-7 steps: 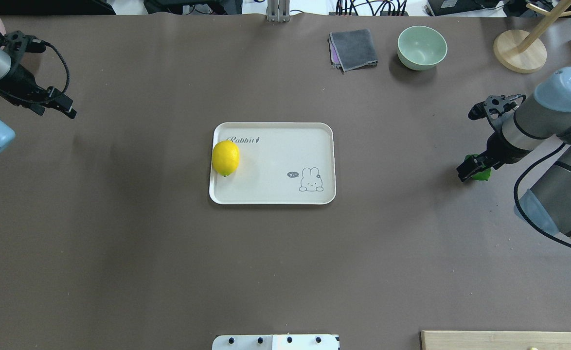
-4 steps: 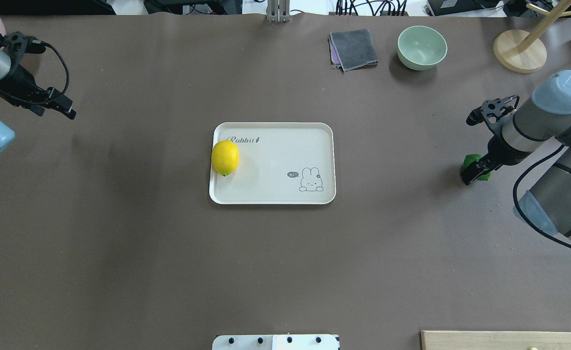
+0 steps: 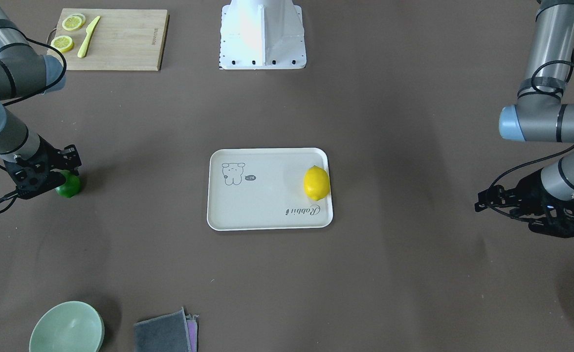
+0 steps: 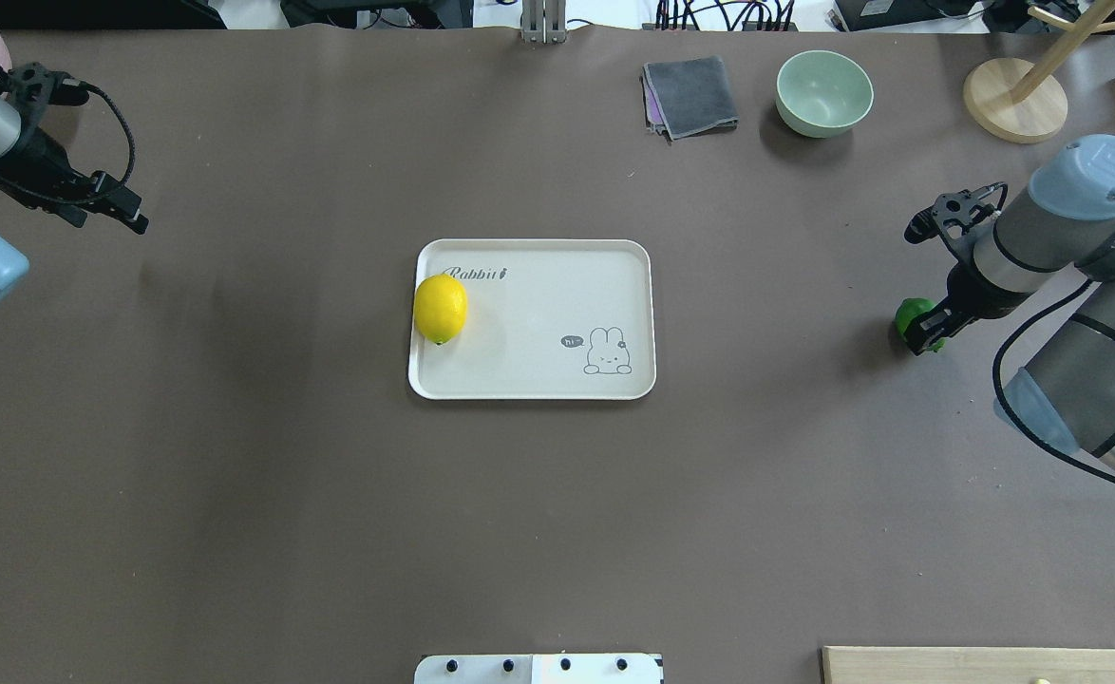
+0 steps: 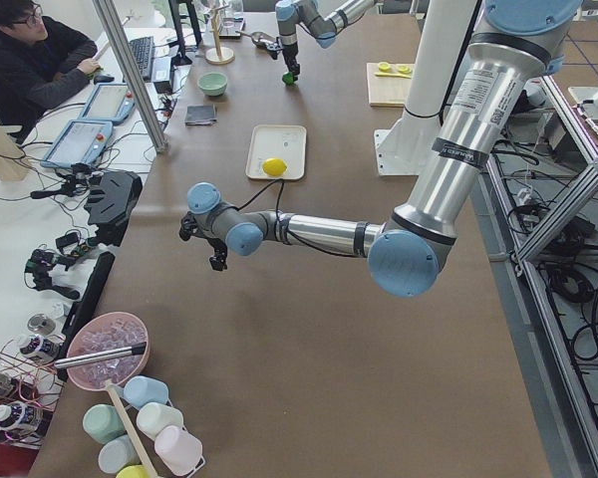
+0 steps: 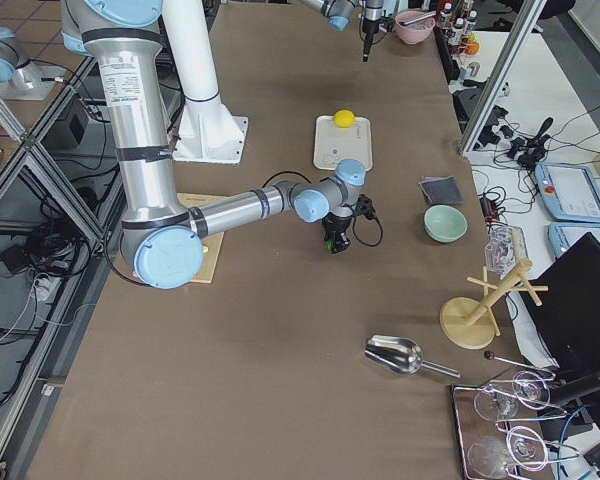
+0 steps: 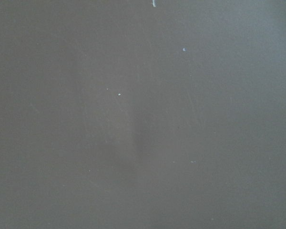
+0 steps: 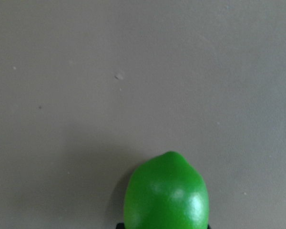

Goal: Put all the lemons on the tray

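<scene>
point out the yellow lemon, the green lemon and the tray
yellow lemon (image 4: 441, 308), overhead view, middle of its skin
green lemon (image 8: 167, 195), right wrist view, its shiny front
tray (image 4: 538, 318), overhead view, bare middle of its floor

Noting, well beyond the right gripper (image 4: 920, 332) toward the table's far edge, a pale green bowl (image 4: 823, 92) standing upright, with a folded grey cloth (image 4: 690, 95) lying just beside it and a round wooden stand base (image 4: 1014, 100) resting on the bowl's other side. Seeing, back behind that gripper on the robot's side, a bamboo cutting board (image 3: 125, 39) carrying lemon slices (image 3: 63, 43) and a yellow knife (image 3: 88, 36). Spotting, out past the left gripper (image 4: 135, 220) at the table's end, a pink bowl (image 5: 144, 349) holding clear cubes, pastel cups (image 5: 159, 418) clustering near it.
</scene>
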### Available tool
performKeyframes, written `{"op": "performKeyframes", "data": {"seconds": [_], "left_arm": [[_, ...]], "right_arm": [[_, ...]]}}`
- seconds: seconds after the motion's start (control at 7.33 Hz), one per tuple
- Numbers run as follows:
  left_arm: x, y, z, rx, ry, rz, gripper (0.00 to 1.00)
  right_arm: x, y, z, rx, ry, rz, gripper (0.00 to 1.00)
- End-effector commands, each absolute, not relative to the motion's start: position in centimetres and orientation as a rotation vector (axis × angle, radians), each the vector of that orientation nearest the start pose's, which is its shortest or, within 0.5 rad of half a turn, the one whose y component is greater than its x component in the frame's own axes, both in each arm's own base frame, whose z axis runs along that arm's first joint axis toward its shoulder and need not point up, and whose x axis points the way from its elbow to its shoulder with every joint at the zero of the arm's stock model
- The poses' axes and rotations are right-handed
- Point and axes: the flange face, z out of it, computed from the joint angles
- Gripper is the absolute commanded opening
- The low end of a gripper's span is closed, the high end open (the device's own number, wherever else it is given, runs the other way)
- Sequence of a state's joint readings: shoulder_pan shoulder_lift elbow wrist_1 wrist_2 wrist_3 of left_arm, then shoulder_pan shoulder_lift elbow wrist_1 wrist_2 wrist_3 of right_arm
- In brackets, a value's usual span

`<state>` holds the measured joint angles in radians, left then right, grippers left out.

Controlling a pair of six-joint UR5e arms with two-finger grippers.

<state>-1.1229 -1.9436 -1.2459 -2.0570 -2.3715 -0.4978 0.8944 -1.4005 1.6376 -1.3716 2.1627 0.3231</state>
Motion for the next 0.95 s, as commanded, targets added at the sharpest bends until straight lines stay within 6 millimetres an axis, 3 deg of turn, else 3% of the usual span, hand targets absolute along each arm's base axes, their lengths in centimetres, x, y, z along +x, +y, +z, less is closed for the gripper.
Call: {"op": "performKeyframes", "data": {"seconds": [0.0,0.14,0.27,0.41,0.68,0.82], "left_arm": [[23.3,-62.9,54.9,0.094,0.925,0.168,0.98],[23.4,-62.9,54.8,0.094,0.925,0.168,0.98],[23.4,-62.8,54.9,0.091,0.925,0.167,0.98],[23.4,-62.8,54.9,0.09,0.926,0.163,0.98],[23.4,-62.8,54.7,0.087,0.928,0.157,0.98],[23.4,-62.8,54.8,0.087,0.928,0.157,0.98]], "right_arm": [[-31.9,-52.3,47.3,0.065,-0.758,-0.358,0.0],[-33.4,-53.5,43.4,0.042,-0.793,-0.268,0.0],[-36.6,-53.4,39.5,0.025,-0.826,-0.213,0.0],[-41.0,-52.5,35.4,-0.006,-0.858,-0.16,0.0],[-49.4,-53.9,26.6,-0.052,-0.901,-0.084,0.0],[-52.5,-53.6,23.0,-0.053,-0.908,-0.054,0.0]]}}
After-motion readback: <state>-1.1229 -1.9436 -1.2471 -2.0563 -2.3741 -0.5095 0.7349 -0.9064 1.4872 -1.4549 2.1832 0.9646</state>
